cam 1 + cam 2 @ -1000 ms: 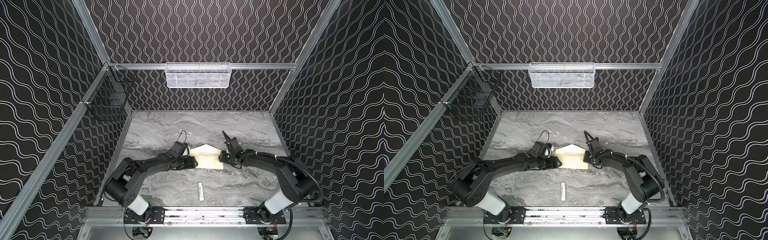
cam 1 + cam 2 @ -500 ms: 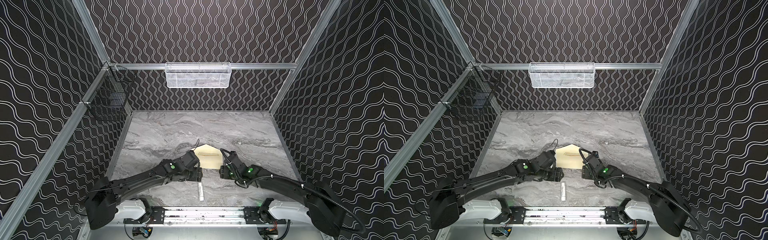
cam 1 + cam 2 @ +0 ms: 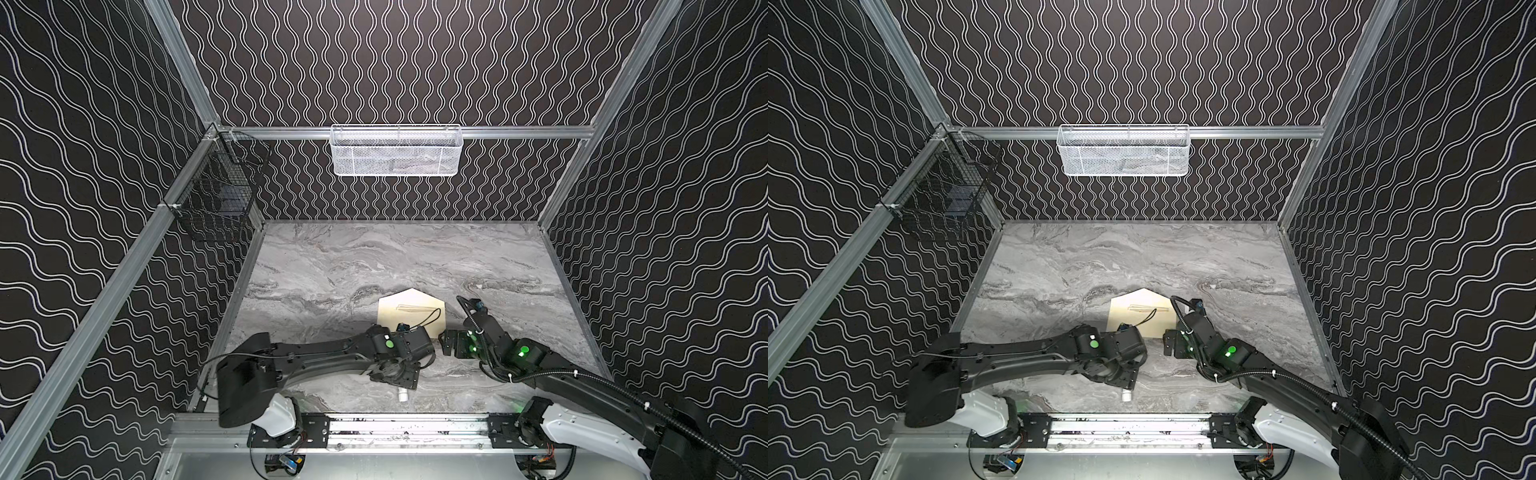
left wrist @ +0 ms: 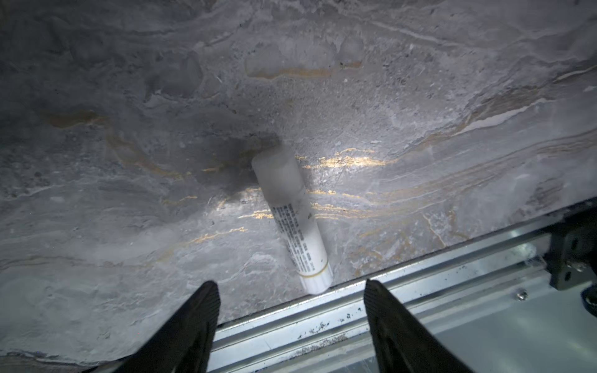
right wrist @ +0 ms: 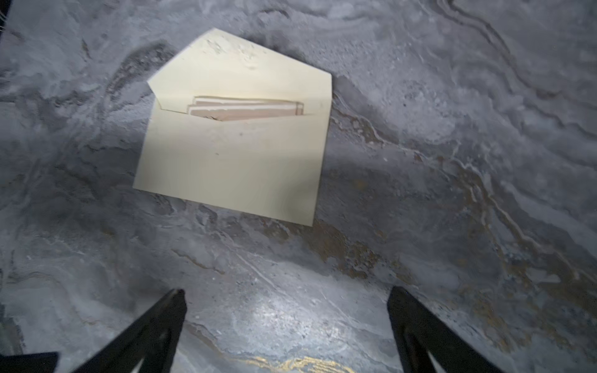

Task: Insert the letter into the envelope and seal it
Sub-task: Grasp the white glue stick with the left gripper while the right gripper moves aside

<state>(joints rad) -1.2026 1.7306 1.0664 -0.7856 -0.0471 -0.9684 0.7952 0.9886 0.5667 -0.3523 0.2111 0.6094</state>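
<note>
The pale cream envelope [image 3: 409, 318] [image 3: 1139, 318] [image 5: 232, 161] lies flat mid-table with its pointed flap open. The tan letter [image 5: 245, 111] sits folded inside it, only its top edge showing at the mouth. My right gripper [image 5: 287, 292] [image 3: 448, 343] hovers open and empty just in front of the envelope's near right corner, apart from it. A white cylindrical stick [image 4: 294, 219] [image 3: 403, 395] lies by the table's front edge. My left gripper [image 4: 289, 284] hangs open over the stick's near end, with nothing between its fingers.
A metal rail [image 4: 420, 290] [image 3: 395, 424] runs right along the front edge beside the stick. A white mesh basket [image 3: 397, 151] hangs on the back wall. A black wire basket [image 3: 216, 199] hangs on the left wall.
Both arms have pulled back from the envelope's sides toward the front. The left gripper has swung over the white stick. The right gripper has opened wider.
</note>
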